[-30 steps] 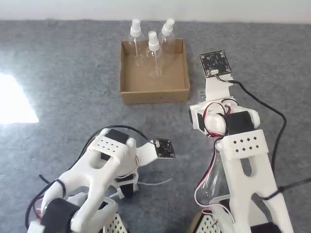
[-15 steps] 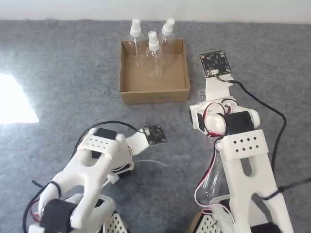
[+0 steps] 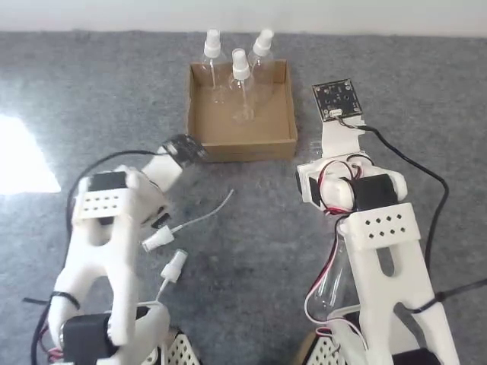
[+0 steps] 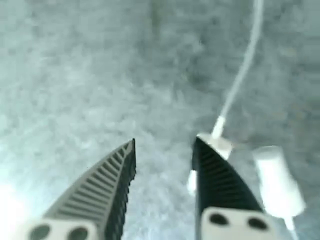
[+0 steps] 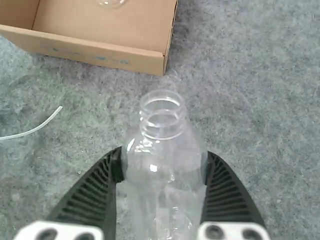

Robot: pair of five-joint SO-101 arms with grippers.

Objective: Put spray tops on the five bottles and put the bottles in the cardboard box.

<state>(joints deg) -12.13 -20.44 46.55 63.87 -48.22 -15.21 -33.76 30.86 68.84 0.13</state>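
Sitting at the upper middle of the high view, the cardboard box [image 3: 242, 144] has three capped bottles [image 3: 240, 76] standing at its far wall. The step in hand looks like capping a fourth. At the lower right, the right gripper [image 5: 163, 157] is clamped around a clear bottle [image 5: 161, 135] with a bare, open neck. At the lower left, the left gripper [image 4: 164, 145] hangs spread and empty over two white spray tops [image 3: 158, 239] with thin tubes. Next it probably needs to close on one.
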